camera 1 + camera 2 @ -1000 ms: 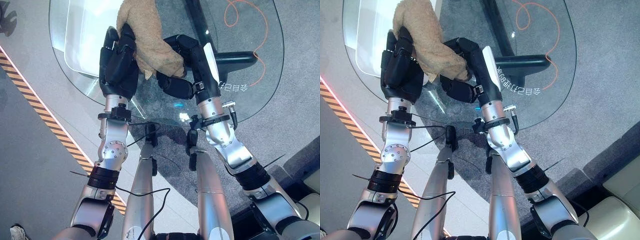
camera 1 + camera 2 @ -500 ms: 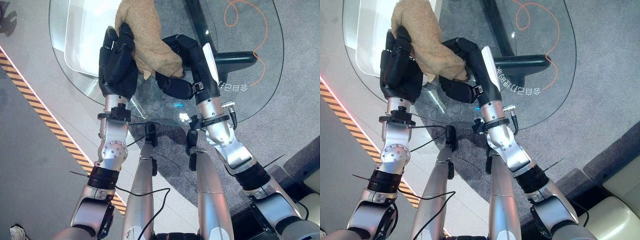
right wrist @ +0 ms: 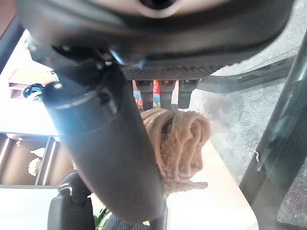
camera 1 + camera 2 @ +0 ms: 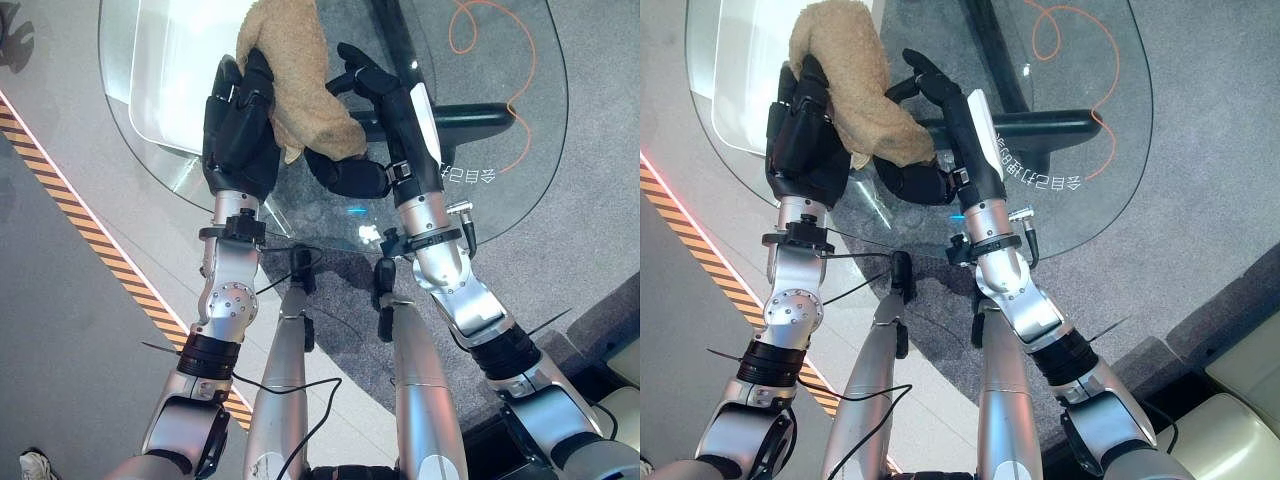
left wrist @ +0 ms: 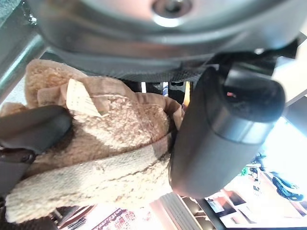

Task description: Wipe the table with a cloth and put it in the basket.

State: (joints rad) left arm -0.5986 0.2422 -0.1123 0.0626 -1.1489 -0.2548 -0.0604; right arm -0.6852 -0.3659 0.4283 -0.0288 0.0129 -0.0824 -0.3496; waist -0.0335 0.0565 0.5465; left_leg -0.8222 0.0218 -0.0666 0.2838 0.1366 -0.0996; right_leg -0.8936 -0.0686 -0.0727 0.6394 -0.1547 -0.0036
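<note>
A tan fluffy cloth point(image 4: 295, 80) hangs bunched above the round glass table point(image 4: 520, 190). My left hand point(image 4: 238, 135) is shut on the cloth's left side, fingers curled over it; the left wrist view has the cloth point(image 5: 96, 143) pressed against the thumb point(image 5: 220, 134). My right hand point(image 4: 390, 115) is right of the cloth, open, its fingers point(image 4: 355, 75) straightened away from the fabric. Its thumb point(image 4: 345, 175) lies just under the cloth's lower edge. In the right wrist view the rolled cloth point(image 3: 180, 139) hangs past the straight fingers point(image 3: 160, 88).
A white rounded object point(image 4: 165, 70) shows through the glass at the far left. The table's black base point(image 4: 455, 115) lies beneath the glass, which has an orange line printed on it. Yellow-black striped tape point(image 4: 80, 215) crosses the floor on the left.
My right hand's fingers have uncurled from the cloth and now point outward. The left hand keeps its hold and has barely shifted.
</note>
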